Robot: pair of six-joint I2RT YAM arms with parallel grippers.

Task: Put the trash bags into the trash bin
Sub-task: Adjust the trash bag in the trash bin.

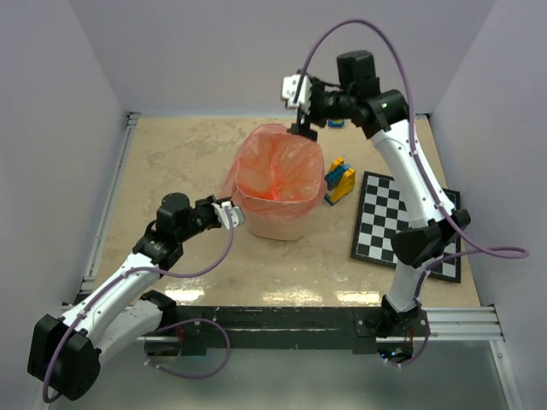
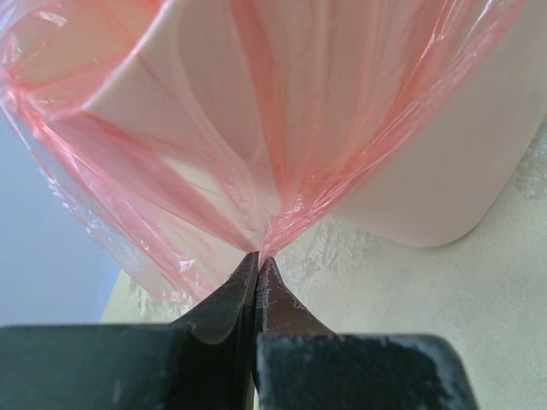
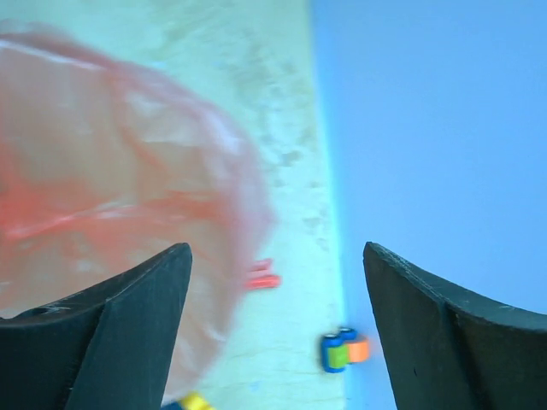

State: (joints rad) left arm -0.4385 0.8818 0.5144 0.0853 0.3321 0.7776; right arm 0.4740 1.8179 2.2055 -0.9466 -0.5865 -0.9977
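Observation:
The cream-beige trash bin (image 1: 275, 219) stands mid-table with a crinkly translucent red trash bag (image 1: 278, 166) spread over its mouth and hanging inside. My left gripper (image 1: 229, 213) is at the bin's near-left side. In the left wrist view it (image 2: 258, 256) is shut on a gathered fold of the red bag (image 2: 214, 128), with the bin's wall (image 2: 427, 171) behind. My right gripper (image 1: 301, 128) hovers over the bag's far rim. In the right wrist view it (image 3: 275, 248) is open and empty, with the bag (image 3: 111, 171) blurred to its left. A small red strip (image 3: 263, 276) lies on the table below.
Yellow-and-blue toy blocks (image 1: 339, 179) stand just right of the bin. A black-and-white checkerboard (image 1: 402, 222) lies at the right. A small blue, green and orange block (image 3: 344, 350) sits against the back wall. Walls enclose the table on three sides.

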